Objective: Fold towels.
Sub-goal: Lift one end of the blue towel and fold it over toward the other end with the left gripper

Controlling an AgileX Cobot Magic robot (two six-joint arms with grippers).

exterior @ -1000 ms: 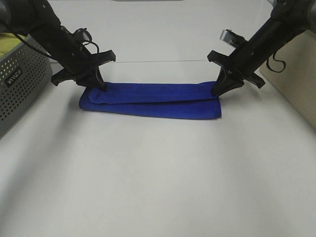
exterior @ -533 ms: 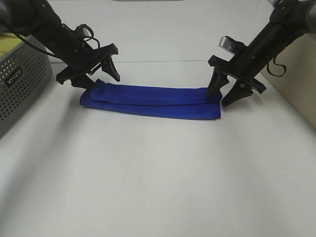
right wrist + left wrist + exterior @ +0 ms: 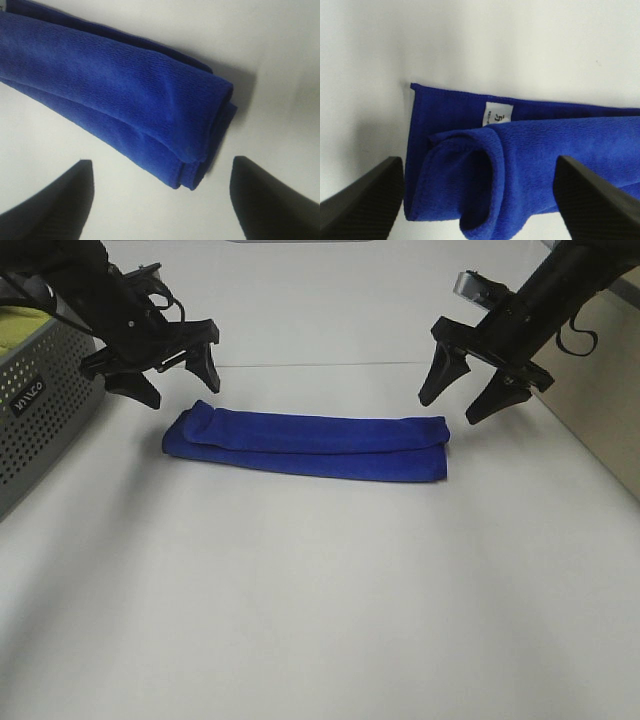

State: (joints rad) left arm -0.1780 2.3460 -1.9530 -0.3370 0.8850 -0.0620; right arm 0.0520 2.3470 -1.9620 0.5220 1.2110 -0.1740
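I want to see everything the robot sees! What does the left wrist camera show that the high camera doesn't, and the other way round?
Only the left wrist view shows the small white tag on the blue towel. Only the high view shows the right gripper, open by the other end, and the grey basket. Both show the folded towel on the white table and the open left gripper.

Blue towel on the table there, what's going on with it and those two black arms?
Two robot arms are working on folding the blue towel. It lies on the white table, folded into a long narrow strip, with its white tag showing at the left arm's end. The left arm hangs above one end and the right arm above the other, both with jaws open and clear of the cloth, holding nothing.
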